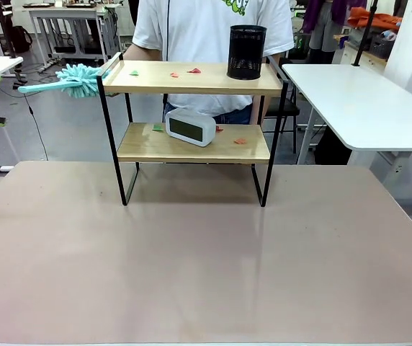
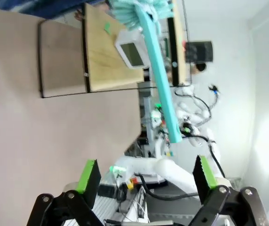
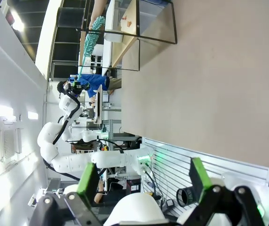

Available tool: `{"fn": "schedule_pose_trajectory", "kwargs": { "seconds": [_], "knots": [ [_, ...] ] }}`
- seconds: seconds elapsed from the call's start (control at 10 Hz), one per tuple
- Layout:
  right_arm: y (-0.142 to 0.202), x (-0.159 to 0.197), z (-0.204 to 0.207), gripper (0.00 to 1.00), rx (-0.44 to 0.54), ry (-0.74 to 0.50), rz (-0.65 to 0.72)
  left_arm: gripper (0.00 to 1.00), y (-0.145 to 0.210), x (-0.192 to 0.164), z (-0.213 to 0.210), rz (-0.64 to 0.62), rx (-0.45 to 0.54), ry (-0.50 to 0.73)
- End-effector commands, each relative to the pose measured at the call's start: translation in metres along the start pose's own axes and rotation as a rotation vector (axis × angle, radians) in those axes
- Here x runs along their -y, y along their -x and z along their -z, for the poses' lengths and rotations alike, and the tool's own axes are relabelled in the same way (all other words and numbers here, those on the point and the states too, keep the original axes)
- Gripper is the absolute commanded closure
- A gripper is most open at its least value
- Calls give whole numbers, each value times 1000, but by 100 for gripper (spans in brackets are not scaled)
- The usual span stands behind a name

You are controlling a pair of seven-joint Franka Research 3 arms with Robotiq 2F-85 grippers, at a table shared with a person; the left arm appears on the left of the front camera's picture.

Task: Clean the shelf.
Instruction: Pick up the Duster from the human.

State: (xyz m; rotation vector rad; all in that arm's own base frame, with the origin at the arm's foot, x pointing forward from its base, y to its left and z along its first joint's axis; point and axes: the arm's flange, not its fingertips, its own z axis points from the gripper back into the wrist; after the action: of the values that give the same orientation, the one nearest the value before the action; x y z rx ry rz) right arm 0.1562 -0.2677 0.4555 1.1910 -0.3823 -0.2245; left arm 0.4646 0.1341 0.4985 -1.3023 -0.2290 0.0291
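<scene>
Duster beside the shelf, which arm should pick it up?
Probably left: the duster's handle ends just ahead of the open left gripper; the open right gripper sits far back from the shelf.

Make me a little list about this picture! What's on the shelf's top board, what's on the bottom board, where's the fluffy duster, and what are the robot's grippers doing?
Shelf: two wooden boards, black frame, standing on the table
Top board: black mesh cup, red and green scraps
Bottom board: white clock, coloured bits
Duster: teal, fluffy head by the top board's left end
Left gripper: open, empty
Right gripper: open, empty
Person: standing behind the shelf
</scene>
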Motion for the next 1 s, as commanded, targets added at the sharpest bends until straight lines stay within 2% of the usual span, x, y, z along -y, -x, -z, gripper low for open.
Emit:
{"fn": "schedule_pose_trajectory", "kwargs": {
  "seconds": [0.0, 0.2, 0.5, 0.9],
  "knots": [
    [-1, -2, -1, 0, 5, -15, -31, 0, -28, 5, -3, -20, -83, 130],
    [-1, -2, -1, 0, 5, -15, -31, 0, -40, 13, 20, -54, -147, 203],
    [-1, -2, -1, 0, 5, -15, -31, 0, -60, 14, 61, -104, -285, 201],
    [-1, -2, -1, 0, 5, -15, -31, 0, -75, 6, 77, -179, -278, 206]
  ]
}}
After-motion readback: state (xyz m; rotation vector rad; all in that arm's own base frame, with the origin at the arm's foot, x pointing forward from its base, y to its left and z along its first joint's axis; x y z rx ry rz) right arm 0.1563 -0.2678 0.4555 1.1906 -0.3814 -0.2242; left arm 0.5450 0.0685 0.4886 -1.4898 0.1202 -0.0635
